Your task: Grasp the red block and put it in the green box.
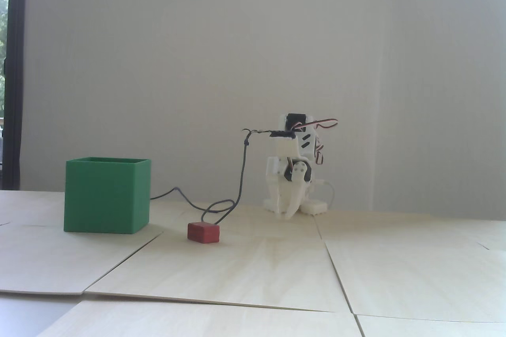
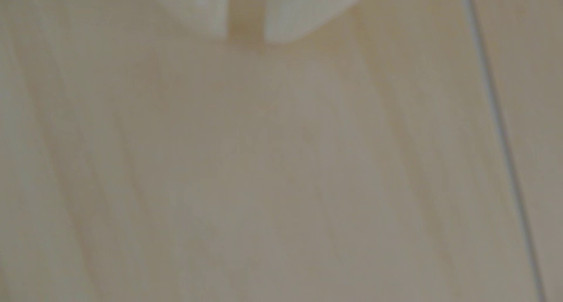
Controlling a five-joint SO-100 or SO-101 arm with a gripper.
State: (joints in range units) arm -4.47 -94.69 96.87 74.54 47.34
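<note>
Cable [image 1: 241, 171] loops at the red block's [image 1: 203, 232] twelve o'clock, perhaps snagging the empty, narrowly parted gripper [image 1: 287, 214] before the green box [image 1: 106, 194].

wrist view: blurred throughout | fingers [image 2: 195, 12] cut off by top edge | green box [image 1: 106, 196] interior hidden

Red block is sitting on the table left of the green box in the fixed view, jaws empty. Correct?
Not quite. In the fixed view the red block sits on the table to the right of the green box, not left. The rest holds: the gripper hangs by the arm's base, apart from the block, holding nothing.
</note>
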